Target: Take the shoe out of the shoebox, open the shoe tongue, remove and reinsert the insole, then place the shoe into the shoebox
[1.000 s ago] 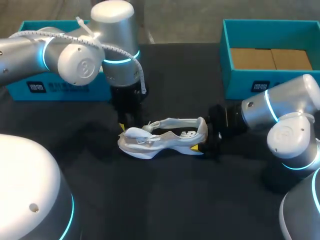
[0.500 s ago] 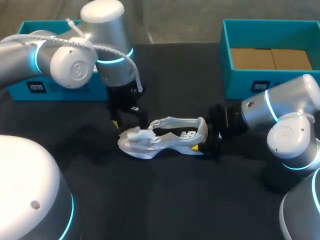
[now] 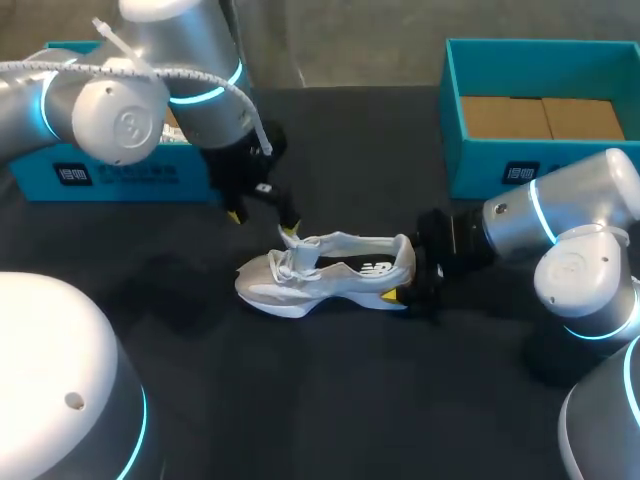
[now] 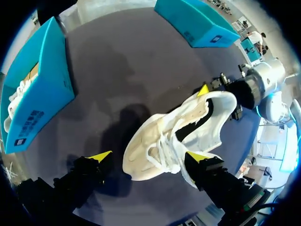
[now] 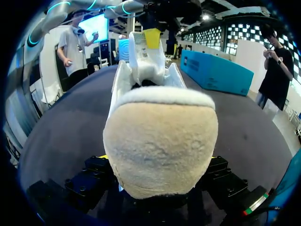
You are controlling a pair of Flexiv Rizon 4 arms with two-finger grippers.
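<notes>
The shoe (image 3: pixel 325 278) lies on the table (image 3: pixel 330 400), with my right claw (image 3: pixel 412 280) clamped on the heel (image 3: pixel 403 256) so it can't slide. My left claw (image 3: pixel 263 222) hangs wide over the laces (image 3: pixel 285 268). One fingertip (image 3: pixel 290 232) is at the tongue (image 3: pixel 299 248), ready to peel it open I reckon.

Work surface, as I see it in the head view: a table (image 3: pixel 340 400) with a matte black top that spans nearly the whole field. Light falls from above. Soft-edged shadows (image 4: pixel 124 125) lie on the top, which shows no glare.
</notes>
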